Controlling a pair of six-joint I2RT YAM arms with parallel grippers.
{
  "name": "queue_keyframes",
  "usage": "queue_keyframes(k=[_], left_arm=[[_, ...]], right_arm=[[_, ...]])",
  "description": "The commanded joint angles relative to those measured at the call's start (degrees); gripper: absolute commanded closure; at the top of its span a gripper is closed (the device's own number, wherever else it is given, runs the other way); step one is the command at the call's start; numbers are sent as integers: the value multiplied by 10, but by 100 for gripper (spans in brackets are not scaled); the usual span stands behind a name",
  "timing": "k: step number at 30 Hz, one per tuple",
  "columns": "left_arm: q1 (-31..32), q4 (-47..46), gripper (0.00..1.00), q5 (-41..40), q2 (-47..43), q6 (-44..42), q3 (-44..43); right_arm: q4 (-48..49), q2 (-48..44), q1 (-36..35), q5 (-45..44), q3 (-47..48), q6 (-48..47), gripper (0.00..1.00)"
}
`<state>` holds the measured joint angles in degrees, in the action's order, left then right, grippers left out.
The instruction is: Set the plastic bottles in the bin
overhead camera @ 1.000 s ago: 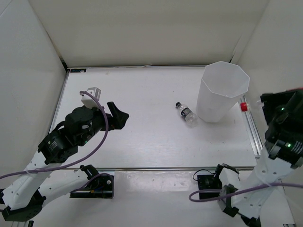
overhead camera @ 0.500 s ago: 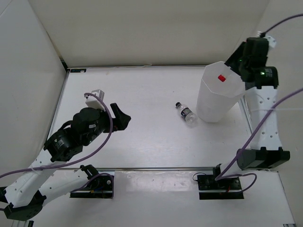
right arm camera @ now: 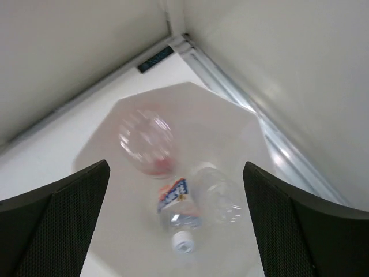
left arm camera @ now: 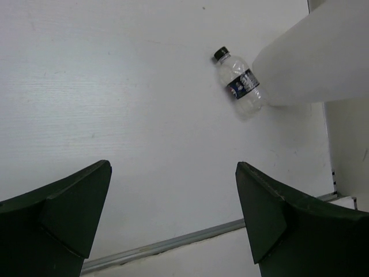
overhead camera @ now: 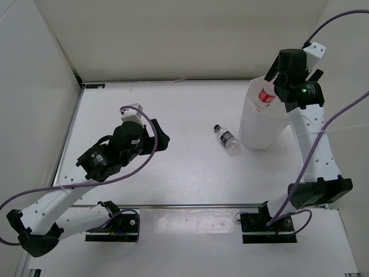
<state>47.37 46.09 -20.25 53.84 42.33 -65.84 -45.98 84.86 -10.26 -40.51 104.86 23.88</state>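
L gripper (left arm camera: 173,167): jaws wide, empty, high over table (left arm camera: 115,86). Black-cap bottle (left arm camera: 241,86) lies ahead + to its right, on its side just beside bin (overhead camera: 253,124) base. Long axis diagonal, cap pointing away from bin.

R gripper (right arm camera: 176,166): jaws wide, nothing held, above bin mouth. Red-cap bottle (overhead camera: 266,96) blurred below it, inside rim. White-cap bottle (right arm camera: 202,202) on bin floor.

Judge L arm better placed for last pickup; slight wrist turn prob. enough to close across bottle's width.
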Motion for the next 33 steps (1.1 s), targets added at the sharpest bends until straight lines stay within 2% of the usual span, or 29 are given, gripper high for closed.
queue_keyframes(k=[1,3,4,6,7,8,10,11,13,15,17,18,19,29,33], left_arm=[[1,-82,0,-39,39,25,-15],[-8,-109,0,-69,82,77,-23],[-18,-141,0,-49,109,86,-45],[-68,-174,0,38,211,67,-85],[-85,-181,0,144,251,62,-145],[-102,-181,0,196,337,62,-177],[-133,-181,2,305,417,77,-234],[-133,-181,5,328,487,85,-283],[-139,-181,6,388,552,102,-352],[-139,-181,6,415,633,102,-401],[-133,-181,6,440,674,113,-450],[-133,-181,2,452,710,118,-464],[-133,-181,0,464,726,123,-474],[-117,-188,0,529,855,170,-594],[-104,-194,0,578,912,202,-633]], right_arm=[[-18,-39,-43,-24,56,47,0],[-25,-79,-71,7,27,67,0],[-31,-93,-100,12,14,81,0],[-50,-129,-140,18,-11,121,0],[-60,-145,-150,29,-26,129,0],[-74,-152,-160,29,-26,140,0],[-122,-163,-185,29,-26,172,0],[-138,-173,-191,29,-33,187,0],[-146,-194,-198,42,-47,195,0],[-151,-209,-203,42,-65,195,0],[-156,-226,-203,42,-65,195,0],[-165,-232,-203,36,-70,195,0],[-165,-242,-203,36,-70,195,0],[-214,-276,-203,-9,-60,189,0],[-247,-286,-203,-21,-66,214,0]])
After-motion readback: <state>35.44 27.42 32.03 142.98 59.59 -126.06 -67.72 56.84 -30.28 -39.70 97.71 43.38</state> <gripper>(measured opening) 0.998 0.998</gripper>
